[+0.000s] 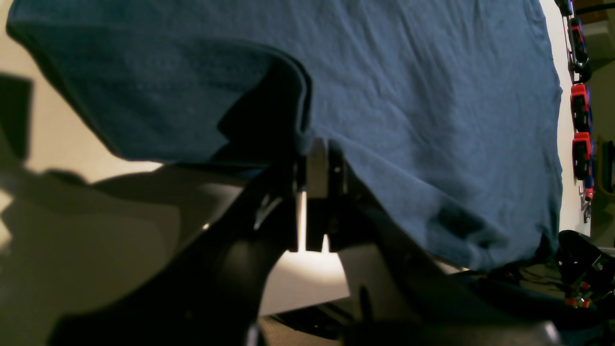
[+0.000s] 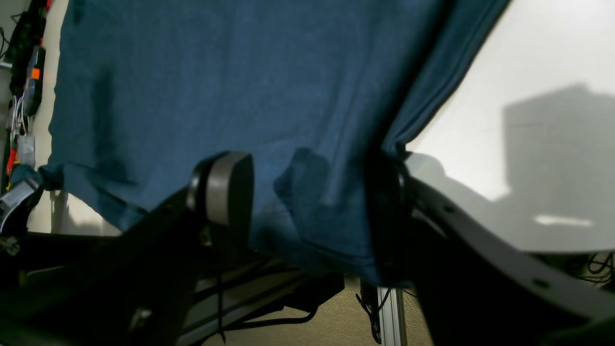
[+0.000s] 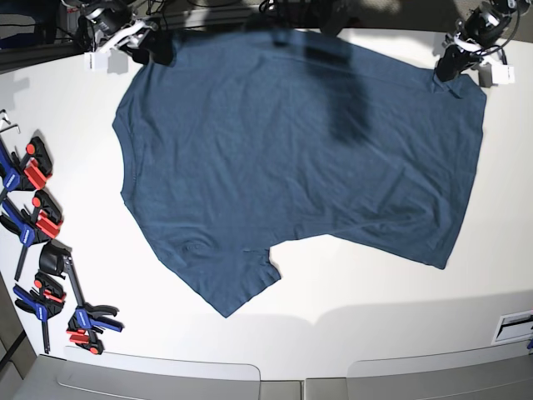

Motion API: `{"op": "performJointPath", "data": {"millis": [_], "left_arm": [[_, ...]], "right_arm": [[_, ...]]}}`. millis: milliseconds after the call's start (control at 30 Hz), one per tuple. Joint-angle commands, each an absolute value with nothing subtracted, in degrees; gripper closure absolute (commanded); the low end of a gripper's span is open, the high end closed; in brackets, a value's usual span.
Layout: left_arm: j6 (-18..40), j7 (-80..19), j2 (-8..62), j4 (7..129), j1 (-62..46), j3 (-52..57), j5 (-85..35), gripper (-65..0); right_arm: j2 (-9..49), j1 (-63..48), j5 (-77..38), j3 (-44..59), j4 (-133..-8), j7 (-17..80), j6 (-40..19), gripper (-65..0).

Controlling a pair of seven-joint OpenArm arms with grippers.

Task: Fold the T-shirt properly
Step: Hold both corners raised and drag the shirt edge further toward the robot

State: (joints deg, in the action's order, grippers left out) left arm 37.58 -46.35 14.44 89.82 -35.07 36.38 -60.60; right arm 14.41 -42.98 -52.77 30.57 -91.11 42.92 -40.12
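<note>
Closest to the lens, the left gripper (image 1: 317, 168) is clamped on the T-shirt (image 3: 291, 158) hem while the right gripper (image 2: 307, 192) stands wide around the opposite corner, not yet pinching; spreading looks underway, closing right comes next; no readable writing shows.

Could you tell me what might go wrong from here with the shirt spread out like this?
1. The right gripper stands open around the shoulder end of the T-shirt while the left gripper is shut on its corner; a pull now could skew the cloth.
2. The near sleeve is creased and bunched, so a fold may set wrinkles.
3. The clamps lie close beside the shirt; dragged cloth might catch them.
</note>
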Motion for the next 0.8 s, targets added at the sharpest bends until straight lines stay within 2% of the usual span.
{"op": "performJointPath", "data": {"millis": [0,367,600,667,767], "left_arm": [[38.3,-45.4,15.1,90.5,-35.6,36.8,-62.0,0.0],[38.2,-45.4,15.1,90.5,-35.6,36.8,-61.6,0.0],[38.2,-45.4,15.1,90.5,-35.6,36.8,-61.6,0.0],[38.3,-45.4,15.1,90.5,-35.6,36.8,-61.6,0.0],[38.2,-45.4,15.1,90.5,-35.6,36.8,-61.6,0.0]], "right_arm": [[14.9,-43.7,-53.0,31.2,-91.4,43.7,-40.0,-34.6],[14.9,-43.9,-53.1,35.3,-91.4,47.0,-39.4,-34.4],[14.7,-43.8,-54.2,34.4,-91.4,47.0,-39.4,-28.2],[14.8,-43.8,-54.2,34.4,-91.4,47.0,-39.4,-23.6],[14.8,-43.8,-54.2,34.4,-91.4,47.0,-39.4,-9.2]]}}
